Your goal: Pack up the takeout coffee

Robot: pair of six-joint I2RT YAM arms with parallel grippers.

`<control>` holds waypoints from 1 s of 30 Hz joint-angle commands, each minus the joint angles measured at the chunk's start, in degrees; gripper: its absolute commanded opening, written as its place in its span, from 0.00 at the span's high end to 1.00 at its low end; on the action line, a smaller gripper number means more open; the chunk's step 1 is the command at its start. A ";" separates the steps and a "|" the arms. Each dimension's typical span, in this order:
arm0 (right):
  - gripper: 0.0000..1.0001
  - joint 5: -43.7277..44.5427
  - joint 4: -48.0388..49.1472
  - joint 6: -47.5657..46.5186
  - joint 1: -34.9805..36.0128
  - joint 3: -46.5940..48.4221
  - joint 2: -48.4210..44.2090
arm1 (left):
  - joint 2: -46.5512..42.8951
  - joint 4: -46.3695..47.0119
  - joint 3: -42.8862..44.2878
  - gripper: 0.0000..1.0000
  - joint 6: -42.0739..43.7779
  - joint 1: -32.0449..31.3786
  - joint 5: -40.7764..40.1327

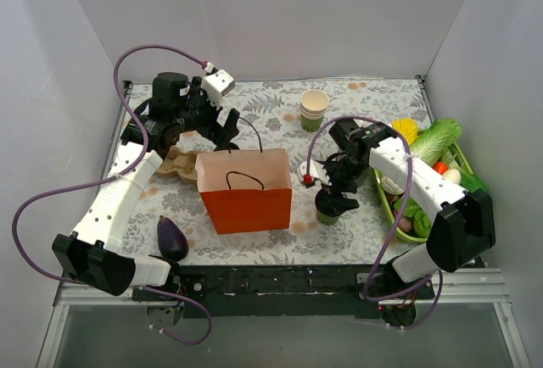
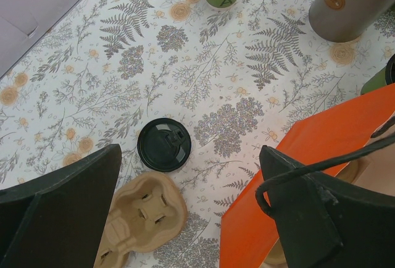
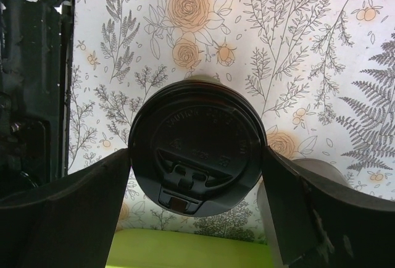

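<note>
**Item: takeout coffee** point(image 3: 197, 147). Green paper cup under a round black lid. It stands upright on the floral table cover, directly between the fingers of the right gripper point(image 1: 333, 192). It is not lifted and not in the bag.

**Item: right gripper.** Fingers spread wide, one at each side of the lid rim, reaching down from above. Whether the pads point(image 3: 92, 206) touch the rim or stand just beside it cannot be told. No firm clamp shows.

**Item: orange paper bag** point(image 1: 246, 194). Upright with its mouth open, just beside the right gripper on the side toward the other arm. No cup shows inside it.

**Item: left gripper** point(image 1: 219, 126). Fingers apart at the bag's far rim, nothing clamped between them. The bag's black cord handle point(image 2: 321, 166) lies across one finger point(image 2: 308, 218), which may be steadying or spreading the mouth.

**Sundries under the left gripper.** A loose black lid point(image 2: 163, 145) lies flat below the gap between the fingers. A cardboard cup carrier point(image 2: 145, 218) sits just beside that lid.

**Sundries apart from both tools.** A stack of lidless cups point(image 1: 314, 109) stands beyond the right gripper. An eggplant point(image 1: 171, 237) lies by the left arm's base.

**Status.** Judged early: the cup is lidded, the bag is open, and the gripper is placed for a grasp. Left to do: close on the cup, lift it, carry it over the bag mouth, lower it in upright and let go.
</note>
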 commanded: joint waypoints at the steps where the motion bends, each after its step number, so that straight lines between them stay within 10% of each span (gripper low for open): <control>1: 0.09 1.06 1.07 0.13 0.94 -1.65 -1.25 | -1.28 0.74 -0.34 0.03 -0.11 -0.02 0.72; 12: 0.31 4.22 3.02 0.22 2.09 -2.80 -2.75 | -0.93 0.74 2.20 0.04 -1.85 -0.02 1.41; 21: 0.46 1.77 -0.94 3.64 2.09 3.79 -4.94 | 4.52 -8.22 25.94 0.02 -4.76 0.68 4.76; 30: 0.54 -2.01 -0.59 7.16 2.09 7.49 -6.97 | -1.37 -12.18 15.59 0.02 -1.95 4.72 1.50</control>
